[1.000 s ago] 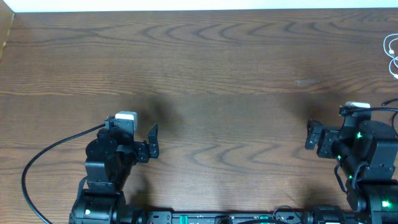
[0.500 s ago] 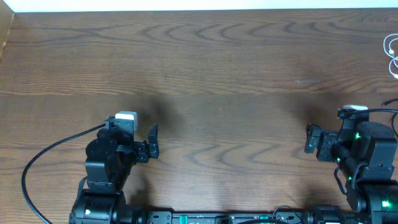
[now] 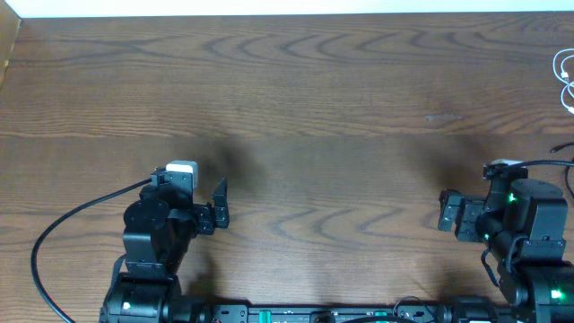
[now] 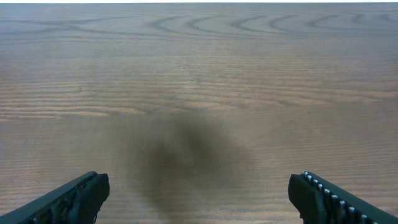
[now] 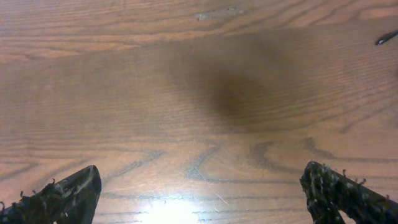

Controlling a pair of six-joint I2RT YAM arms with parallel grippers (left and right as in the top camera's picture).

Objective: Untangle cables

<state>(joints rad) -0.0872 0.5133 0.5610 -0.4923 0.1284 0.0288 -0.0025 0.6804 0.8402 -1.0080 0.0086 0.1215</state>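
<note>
A white cable point(image 3: 565, 76) lies looped at the table's far right edge, partly cut off by the frame. A thin black cable piece point(image 3: 562, 146) shows at the right edge, just beyond my right arm; its dark end also shows in the right wrist view point(image 5: 386, 38). My left gripper point(image 3: 218, 205) is open and empty over bare wood at the front left; the left wrist view shows its jaws point(image 4: 199, 199) wide apart. My right gripper point(image 3: 446, 212) is open and empty at the front right, its jaws point(image 5: 199, 193) wide apart over bare wood.
The wooden table point(image 3: 305, 99) has a raised edge at the far left point(image 3: 9, 49) and a white strip along the back. A thick black arm wire point(image 3: 63, 224) curves across the front left.
My right arm has drawn back slightly toward the table's front edge. The left arm has not moved.
</note>
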